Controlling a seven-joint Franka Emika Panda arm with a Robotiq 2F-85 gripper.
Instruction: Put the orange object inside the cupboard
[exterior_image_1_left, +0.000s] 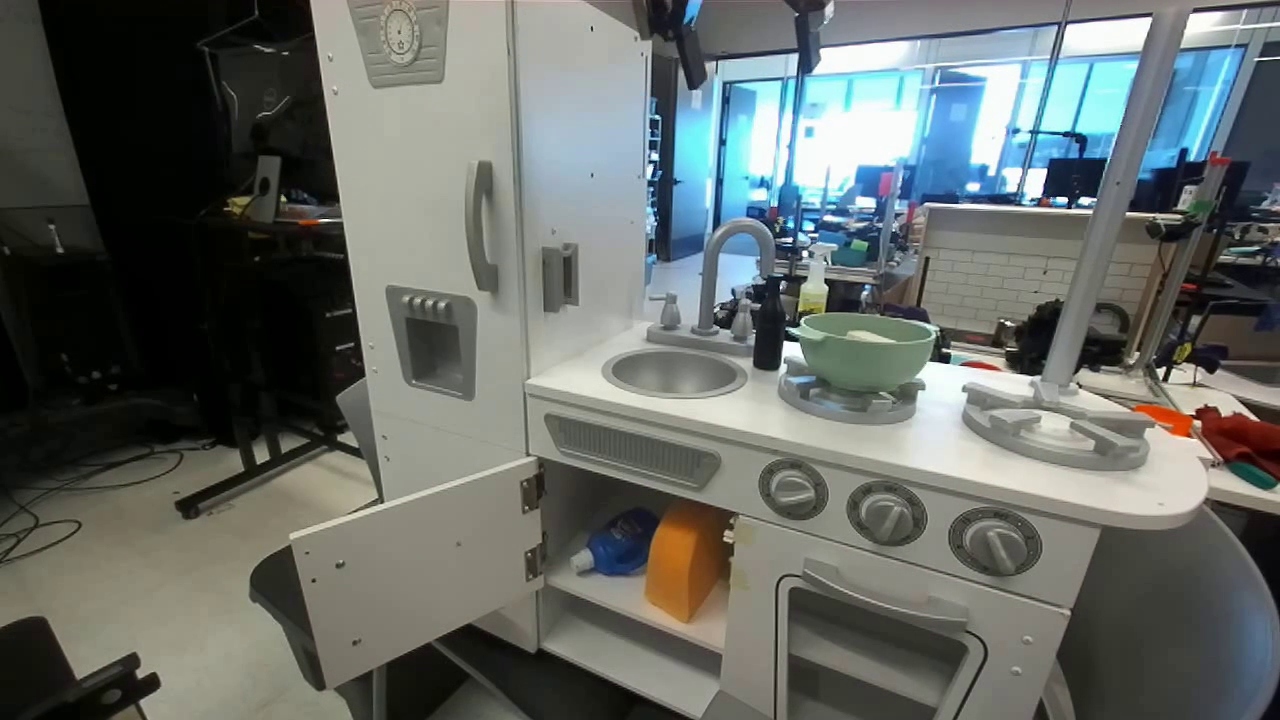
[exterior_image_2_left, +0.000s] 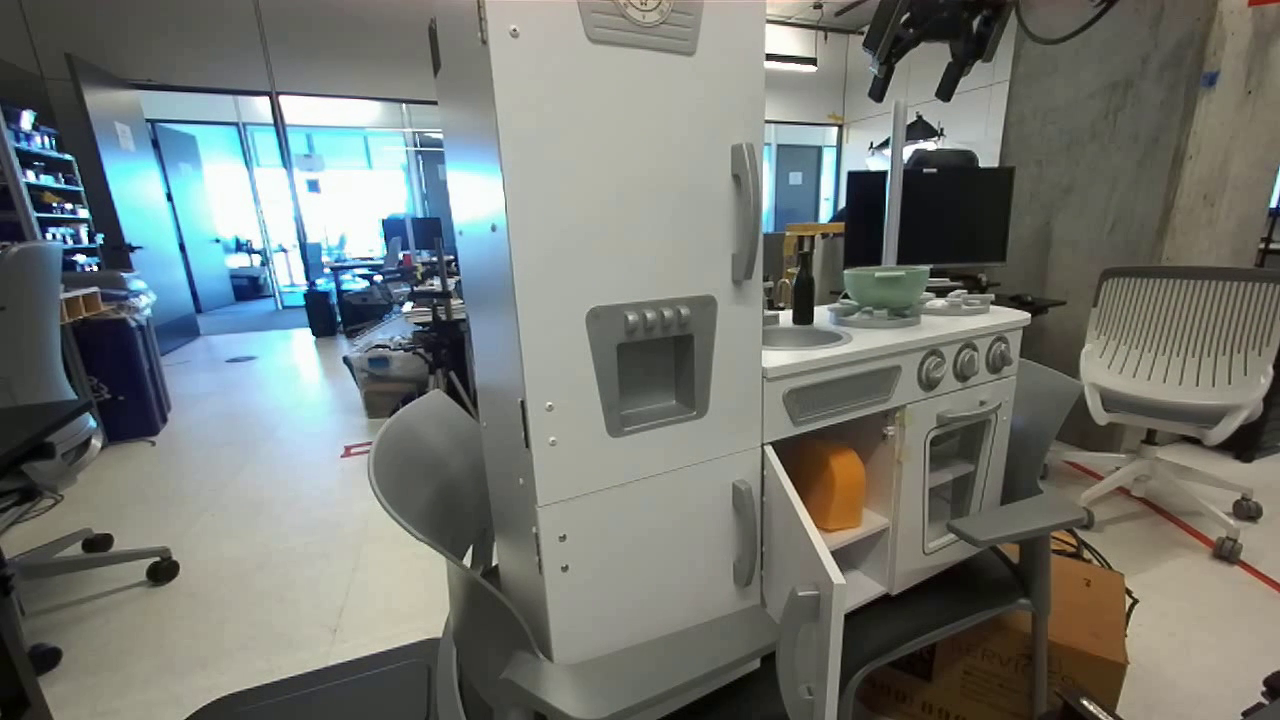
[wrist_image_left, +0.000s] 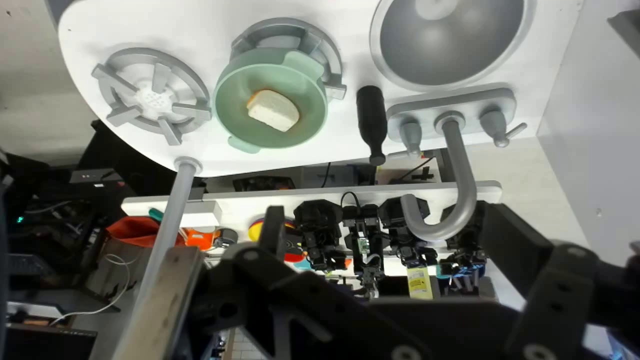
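Note:
The orange object is a blocky piece with a rounded top. It stands on the inner shelf of the cupboard, beside a blue bottle. It also shows in an exterior view through the open doorway. The white cupboard door stands swung wide open; it also shows in an exterior view. My gripper is high above the counter, far from the orange object. It also shows in an exterior view. In the wrist view, its black fingers are wide apart with nothing between them.
On the counter stand a green bowl with a pale block inside, a black bottle, and a tall faucet behind the sink. The fridge rises beside the counter. Grey chairs stand in front.

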